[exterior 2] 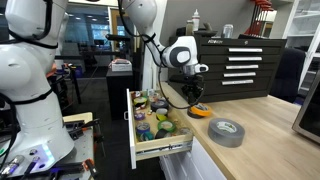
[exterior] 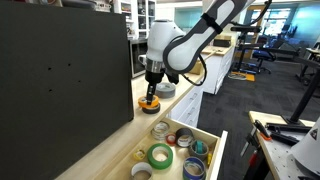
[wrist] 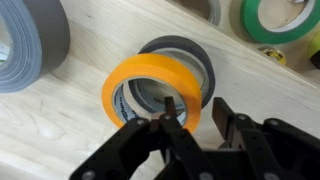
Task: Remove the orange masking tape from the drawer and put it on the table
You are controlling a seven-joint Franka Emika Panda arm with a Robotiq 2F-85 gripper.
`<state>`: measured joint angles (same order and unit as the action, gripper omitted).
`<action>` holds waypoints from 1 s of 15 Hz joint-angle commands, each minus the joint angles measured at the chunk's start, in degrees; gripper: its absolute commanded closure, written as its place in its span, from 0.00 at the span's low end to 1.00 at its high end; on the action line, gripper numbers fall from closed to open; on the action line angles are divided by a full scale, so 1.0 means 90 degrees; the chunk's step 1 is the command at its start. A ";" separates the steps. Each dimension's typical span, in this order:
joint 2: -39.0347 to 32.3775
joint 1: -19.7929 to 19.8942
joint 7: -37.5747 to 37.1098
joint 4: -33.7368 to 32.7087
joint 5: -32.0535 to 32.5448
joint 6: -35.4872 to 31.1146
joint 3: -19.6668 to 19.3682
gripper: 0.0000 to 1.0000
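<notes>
Orange tape (wrist: 125, 85) lies on surface (wrist: 70, 140), propped on grey roll (wrist: 178, 45), outside drawer (exterior 2: 160, 150). Hand (wrist: 194, 108) straddles its rim, 1 finger inside ring for pinch; it is not clamped.

The table (wrist: 60, 130) is pale wood with a fine grain, and it shows as a long top in both exterior views (exterior: 110, 130) (exterior 2: 260, 120). Right under the end effector (wrist: 195, 108) an orange tape (wrist: 125, 85) lies half over a dark grey roll (wrist: 195, 52). Whether the orange tape touches the wood cannot be told. Off to one side of the end effector, apart from this pair, a big grey roll (wrist: 45, 40) lies flat on the table (exterior 2: 226, 141). A black box (exterior: 60, 80) stands on the table too.
</notes>
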<state>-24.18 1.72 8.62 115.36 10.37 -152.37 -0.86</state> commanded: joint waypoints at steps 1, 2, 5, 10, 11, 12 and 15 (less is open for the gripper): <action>0.0358 0.0134 0.0348 0.0276 -0.0253 0.0121 0.0162 0.24; 0.0484 0.0136 0.0386 0.0424 -0.0314 0.0093 0.0206 0.19; 0.0923 0.0105 0.0486 0.0859 -0.0522 0.0194 0.0340 0.02; 0.2085 0.0004 0.0573 0.1841 -0.0922 0.0901 0.0519 0.00; 0.2344 -0.0019 0.0659 0.2046 -0.1065 0.1118 0.0560 0.00; 0.2592 -0.0053 0.0729 0.2235 -0.1232 0.1355 0.0588 0.00; 0.3249 -0.0217 0.0954 0.2728 -0.1737 0.2029 0.0605 0.00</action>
<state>-3.01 0.99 14.38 133.51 -0.92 -139.16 4.49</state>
